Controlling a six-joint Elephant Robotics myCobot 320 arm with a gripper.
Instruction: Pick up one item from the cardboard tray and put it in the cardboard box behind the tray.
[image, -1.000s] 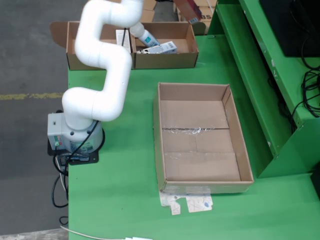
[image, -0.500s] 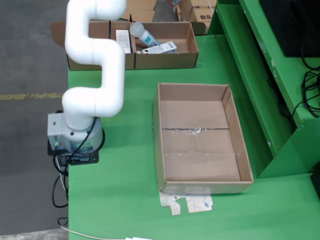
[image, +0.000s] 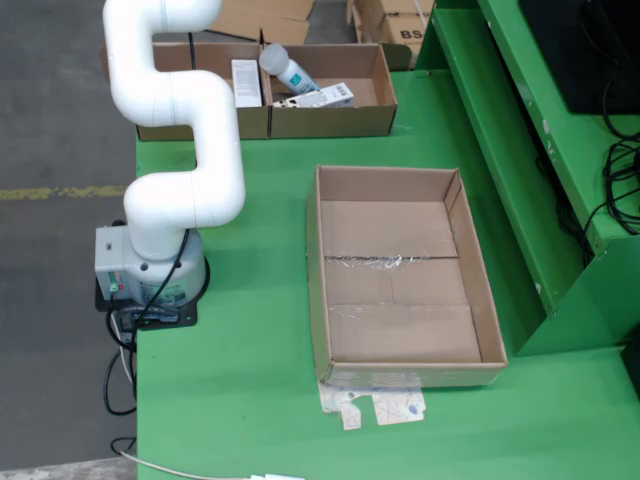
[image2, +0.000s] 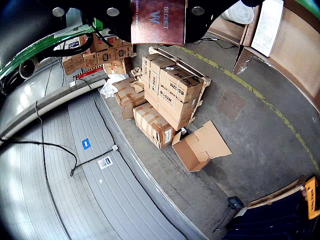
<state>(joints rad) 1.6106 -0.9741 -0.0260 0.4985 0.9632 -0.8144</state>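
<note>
Fixed view: the white arm (image: 190, 130) rose from its base at the left edge of the green table (image: 250, 380) and left the picture at the top, so the gripper itself was not visible there. The cardboard tray (image: 385, 90) lay at the far end of the table, holding a white bottle (image: 285, 68) and two white packets. The large open cardboard box (image: 470, 250) stood in mid-table, empty, its long axis running from top to bottom of this view.

Riding view: the gripper (image2: 157, 6) appeared pressed against a reddish-brown carton (image2: 159, 22) (the word "SECRET" was legible on its face), which sat at the top edge between the dark gripper parts; the fingertips themselves were hidden. The camera faced the warehouse floor and stacked cartons (image2: 170, 95), not a container, though a cardboard wall (image2: 250, 55) showed at the upper right.

The item was therefore judged already lifted and in transit. Since the arm reached beyond the tray end, the empty box lay back toward the arm's base, below the tray in the fixed view.
</note>
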